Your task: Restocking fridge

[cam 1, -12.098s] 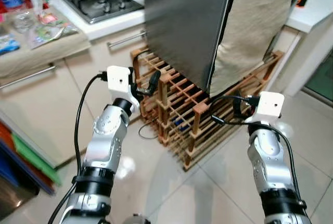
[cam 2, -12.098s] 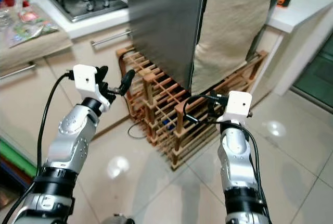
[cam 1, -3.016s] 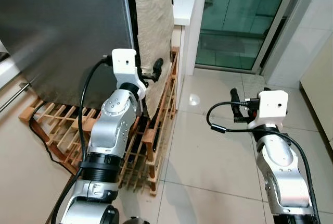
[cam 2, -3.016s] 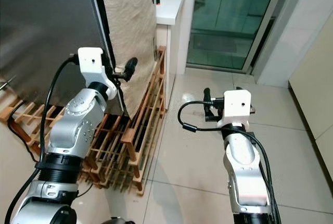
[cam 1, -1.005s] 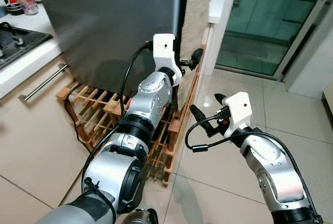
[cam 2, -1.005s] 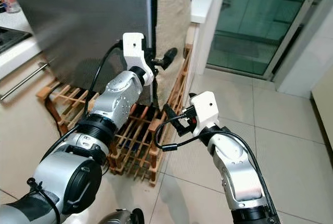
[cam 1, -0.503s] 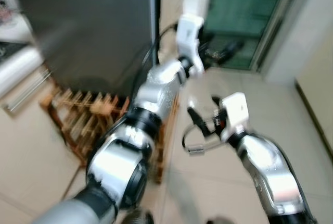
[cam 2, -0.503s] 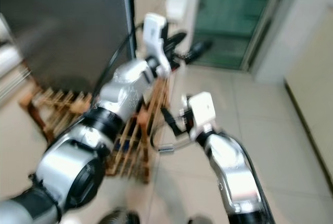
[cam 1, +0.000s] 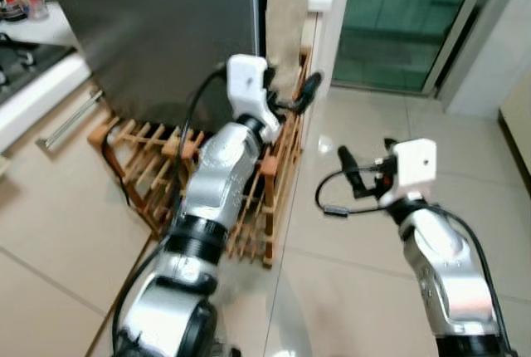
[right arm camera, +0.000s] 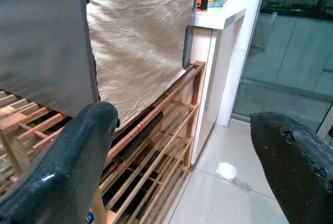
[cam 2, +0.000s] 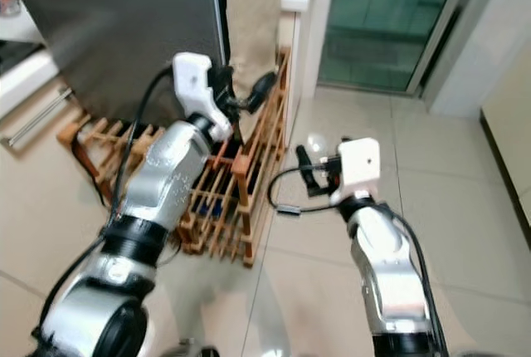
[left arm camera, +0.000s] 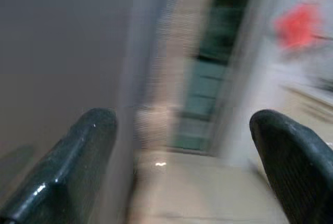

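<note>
Approaching the fridge corner

The head camera had steadied after a blur; left gripper (cam 1: 292, 100), released, reached mid-frame toward the fridge (cam 1: 158, 33); right gripper (right arm camera: 182, 146) released, empty.

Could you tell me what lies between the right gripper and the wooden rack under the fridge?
Only bare tiled floor separates the right gripper from the wooden rack in the left eye view; the open fingers hold nothing.

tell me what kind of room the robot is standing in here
Most likely a home kitchen: a tall dark fridge stands over a wooden wine rack, a countertop with a hob runs beside it, and a glass door opens off the tiled floor.
</note>
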